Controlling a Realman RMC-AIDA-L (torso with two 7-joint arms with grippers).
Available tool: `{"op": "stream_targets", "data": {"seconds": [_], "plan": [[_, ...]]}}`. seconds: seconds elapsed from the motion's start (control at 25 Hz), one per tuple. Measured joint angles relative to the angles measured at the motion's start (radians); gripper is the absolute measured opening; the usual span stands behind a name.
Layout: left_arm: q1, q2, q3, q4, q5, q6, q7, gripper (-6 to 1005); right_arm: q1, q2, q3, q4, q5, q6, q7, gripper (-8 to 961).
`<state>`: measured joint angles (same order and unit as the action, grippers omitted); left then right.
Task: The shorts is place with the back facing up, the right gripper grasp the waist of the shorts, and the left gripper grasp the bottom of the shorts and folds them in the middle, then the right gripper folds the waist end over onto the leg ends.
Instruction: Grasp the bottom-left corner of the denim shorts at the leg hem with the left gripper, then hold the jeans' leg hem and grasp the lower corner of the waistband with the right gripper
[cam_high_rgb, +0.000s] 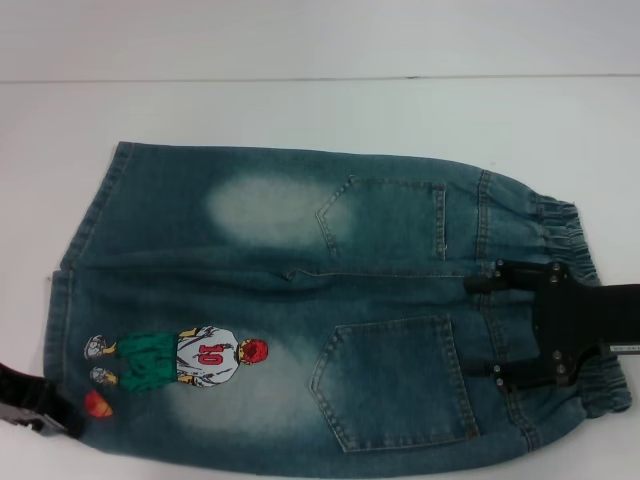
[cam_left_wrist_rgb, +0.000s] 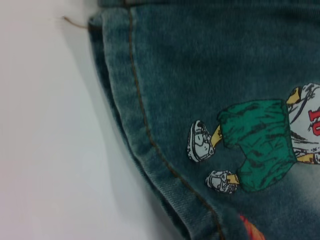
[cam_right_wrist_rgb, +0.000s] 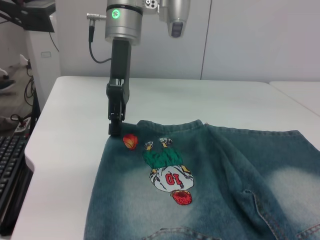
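- Head view: shorts (cam_high_rgb: 300, 310) lie flat and unfolded on the white surface (cam_high_rgb: 300, 110), back pockets up, reaching the near edge. Waist of the shorts (cam_high_rgb: 575, 235) toward the right side, leg ends (cam_high_rgb: 75, 260) toward the left.
- Right gripper (cam_high_rgb: 495, 328) sits over the waistband, its two black fingers spread apart, one near the middle of the band, the other toward the near edge. Whether the fingertips touch the cloth: cannot tell.
- Left gripper (cam_right_wrist_rgb: 115, 127) is at the near-left corner of the garment, just beside the hem and the basketball print (cam_right_wrist_rgb: 130, 141). In the right wrist view it points straight down at the hem edge; fingers open or closed: cannot tell.
- Left wrist view: stitched hem (cam_left_wrist_rgb: 145, 140) and the cartoon player print (cam_left_wrist_rgb: 250, 145) close below, no cloth lifted.
- Progress judgement: left arm at its grasp position, right arm over the waistband, no grasp confirmed. Neither fold has begun.
- Remaining: close on waist and hem, fold in the middle, then bring waist end over the leg ends.
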<state>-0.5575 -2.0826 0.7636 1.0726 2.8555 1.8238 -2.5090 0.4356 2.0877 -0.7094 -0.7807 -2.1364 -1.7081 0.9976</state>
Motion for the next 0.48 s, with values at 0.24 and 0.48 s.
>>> {"op": "stream_targets", "data": {"seconds": [0.24, 0.48], "plan": [[0.001, -0.001, -0.013, 0.036, -0.007, -0.001, 0.003, 269, 0.0, 0.0, 0.011, 0.0, 0.003, 0.0, -0.001, 901], [0.002, -0.016, -0.015, 0.075, -0.02, -0.007, 0.022, 122, 0.0, 0.003, 0.053, 0.008, 0.005, -0.007, 0.01, 900]]}}
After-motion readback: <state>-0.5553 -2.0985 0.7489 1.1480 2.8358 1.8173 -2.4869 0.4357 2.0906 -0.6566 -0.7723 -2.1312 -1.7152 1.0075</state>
